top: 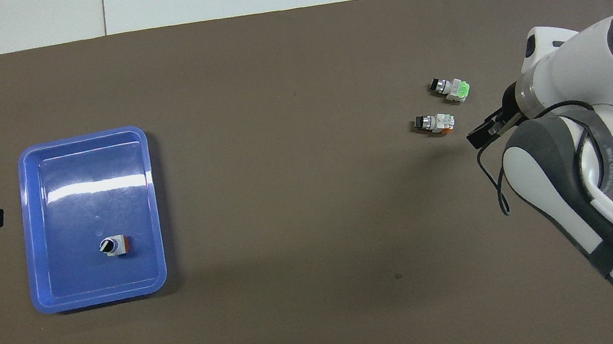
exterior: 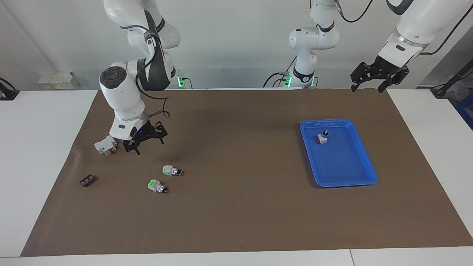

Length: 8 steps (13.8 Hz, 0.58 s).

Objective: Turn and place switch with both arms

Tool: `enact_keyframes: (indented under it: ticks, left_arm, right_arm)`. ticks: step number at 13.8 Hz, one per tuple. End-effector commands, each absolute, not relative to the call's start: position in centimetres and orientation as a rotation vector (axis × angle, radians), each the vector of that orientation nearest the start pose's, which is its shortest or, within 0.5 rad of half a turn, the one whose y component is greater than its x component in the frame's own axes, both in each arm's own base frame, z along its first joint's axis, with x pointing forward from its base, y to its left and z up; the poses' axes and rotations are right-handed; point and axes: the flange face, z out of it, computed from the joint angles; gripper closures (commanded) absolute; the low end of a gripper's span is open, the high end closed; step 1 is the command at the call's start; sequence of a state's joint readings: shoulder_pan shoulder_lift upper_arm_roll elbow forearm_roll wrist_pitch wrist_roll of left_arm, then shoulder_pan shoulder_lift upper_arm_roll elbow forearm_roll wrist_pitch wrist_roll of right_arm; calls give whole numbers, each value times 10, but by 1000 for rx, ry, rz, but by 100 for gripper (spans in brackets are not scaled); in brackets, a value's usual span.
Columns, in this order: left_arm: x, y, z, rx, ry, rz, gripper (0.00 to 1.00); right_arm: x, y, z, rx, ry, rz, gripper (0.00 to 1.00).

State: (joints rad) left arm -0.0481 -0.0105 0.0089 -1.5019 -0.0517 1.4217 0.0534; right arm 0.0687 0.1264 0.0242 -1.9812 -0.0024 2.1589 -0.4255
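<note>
While both arms hang above the brown mat (exterior: pixel 236 207), nothing is held in either gripper; going from the robots' end outward, the left gripper (exterior: pixel 378 78) comes first — it waits high in the upper right of the facing view, over the mat's corner nearest the robots, fingers spread and empty; in the overhead view only its black tip shows at the left edge, mid-height. Next, the blue tray (exterior: pixel 366 159) lies right of centre in the facing view, toward the left arm's end of the table, with a red-based, black-knobbed switch (exterior: pixel 322 138) standing upright in the part of it nearer the robots. In the left third of that view the right gripper (exterior: pixel 145 139) hangs low over the mat, jaws wide and holding nothing, just beside a white block with a red part (exterior: pixel 106 145). Below it in the frame, farther from the robots, the switch (exterior: pixel 171 171) lies on its side on the mat, apart from the gripper, its black knob pointing toward the tray's end; in the overhead view it sits right of centre (top: pixel 435 123). Close by and farther still lies the bright green switch (exterior: pixel 156 186), also on its side; a small black part (exterior: pixel 87 180) rests at the lower left — near the mat's edge.
</note>
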Motion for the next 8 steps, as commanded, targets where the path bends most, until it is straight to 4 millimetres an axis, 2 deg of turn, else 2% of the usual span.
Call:
enact_keyframes:
  ticks: [1, 5, 7, 8]
  left_arm:
    - [527, -26, 651, -3200, 144, 112, 0]
    - [527, -26, 651, -3200, 144, 115, 0]
    - [527, -26, 651, -3199, 144, 115, 0]
    - [527, -26, 651, -3200, 144, 115, 0]
  right_arm:
    - [574, 51, 399, -3002, -914, -152, 0]
    - [581, 51, 368, -2970, -1031, -186, 0]
    - [573, 63, 351, -2931, -1130, -146, 0]
    - [569, 74, 347, -2886, -1249, -153, 0]
